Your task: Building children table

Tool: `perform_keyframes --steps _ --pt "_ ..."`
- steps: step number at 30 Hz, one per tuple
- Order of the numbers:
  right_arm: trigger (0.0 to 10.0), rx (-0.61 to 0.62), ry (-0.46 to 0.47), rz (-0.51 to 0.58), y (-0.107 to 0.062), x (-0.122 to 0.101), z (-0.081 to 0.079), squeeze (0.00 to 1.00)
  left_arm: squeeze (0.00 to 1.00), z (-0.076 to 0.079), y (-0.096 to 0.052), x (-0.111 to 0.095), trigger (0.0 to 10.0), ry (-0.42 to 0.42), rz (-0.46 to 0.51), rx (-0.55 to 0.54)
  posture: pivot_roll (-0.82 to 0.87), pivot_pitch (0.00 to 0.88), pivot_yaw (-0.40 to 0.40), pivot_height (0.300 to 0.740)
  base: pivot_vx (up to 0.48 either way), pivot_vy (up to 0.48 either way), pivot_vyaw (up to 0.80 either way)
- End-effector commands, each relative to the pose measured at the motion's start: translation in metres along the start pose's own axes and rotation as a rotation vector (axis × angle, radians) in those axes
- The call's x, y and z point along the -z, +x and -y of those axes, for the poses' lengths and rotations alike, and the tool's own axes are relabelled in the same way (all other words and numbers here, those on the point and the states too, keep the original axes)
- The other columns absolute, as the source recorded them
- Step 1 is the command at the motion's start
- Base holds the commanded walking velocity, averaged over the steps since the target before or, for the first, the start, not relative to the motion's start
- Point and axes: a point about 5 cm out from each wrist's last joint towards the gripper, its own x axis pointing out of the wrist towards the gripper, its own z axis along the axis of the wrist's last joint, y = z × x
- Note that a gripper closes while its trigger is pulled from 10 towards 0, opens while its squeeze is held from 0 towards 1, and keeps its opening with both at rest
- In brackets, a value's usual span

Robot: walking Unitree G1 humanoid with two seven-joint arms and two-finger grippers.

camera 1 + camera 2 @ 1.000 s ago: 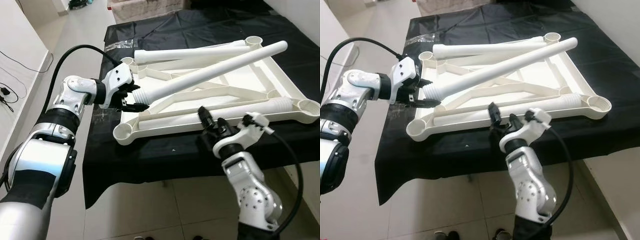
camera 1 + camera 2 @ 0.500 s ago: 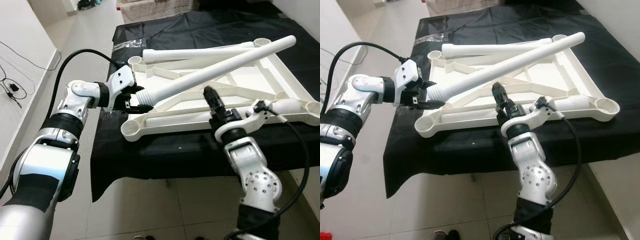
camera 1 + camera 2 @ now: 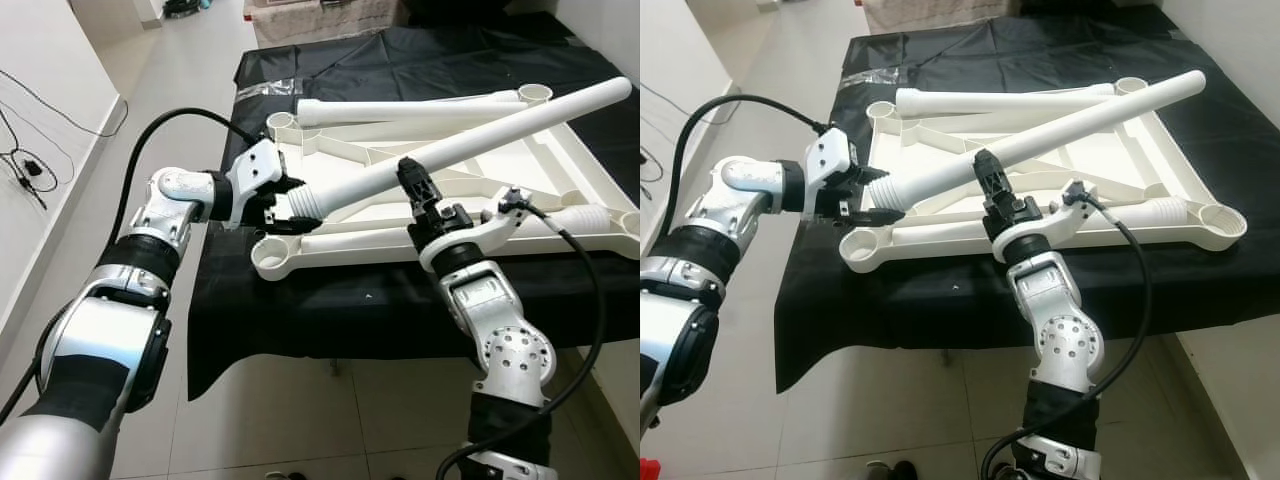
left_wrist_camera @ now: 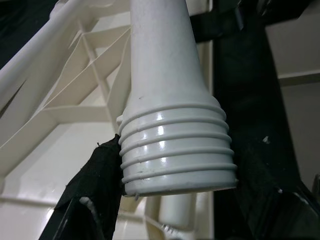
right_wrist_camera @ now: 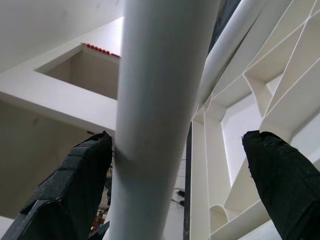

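Two grippers on one table leg
Left gripper [image 3: 283, 199] clenches the white table leg's [image 3: 470, 140] threaded end; right gripper [image 3: 411, 181] straddles its shaft, fingers spread.

You get bright, even daylight and sharp head views with soft shadows. Glare streaks the leg's threaded end [image 4: 177, 160] at six o'clock; the black fingers [image 5: 70, 185] blur up close.

Black cloth [image 3: 400, 55] draped over table; pale tiled floor [image 3: 190, 60] alongside; black cables [image 3: 25, 165] trailing by white wall [image 3: 35, 60].
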Motion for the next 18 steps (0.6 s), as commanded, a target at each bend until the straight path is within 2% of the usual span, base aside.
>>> perform_keyframes --steps 1,6,10,18 --pt "10.0 -0.111 0.129 -0.026 0.015 0.024 -0.031 0.0 0.0 0.006 0.001 0.003 10.0 -0.006 0.025 0.021 0.08 0.15 0.062 0.74 0.0 0.0 0.0" --pt "10.0 -0.119 0.127 -0.024 0.018 0.023 -0.032 0.0 0.0 0.012 0.005 0.004 10.0 -0.002 0.036 0.039 0.08 0.142 0.057 0.74 0.0 0.0 0.0" --pt "10.0 -0.125 0.12 -0.002 0.023 0.016 -0.033 0.0 0.0 0.024 0.01 0.008 10.0 -0.009 0.059 0.072 0.08 0.135 0.057 0.74 0.0 0.0 0.0" --pt "10.0 -0.11 0.089 0.009 0.025 0.011 -0.027 0.0 0.0 0.036 0.01 0.009 10.0 -0.005 0.074 0.115 0.08 0.121 0.054 0.74 0.0 0.0 0.0"
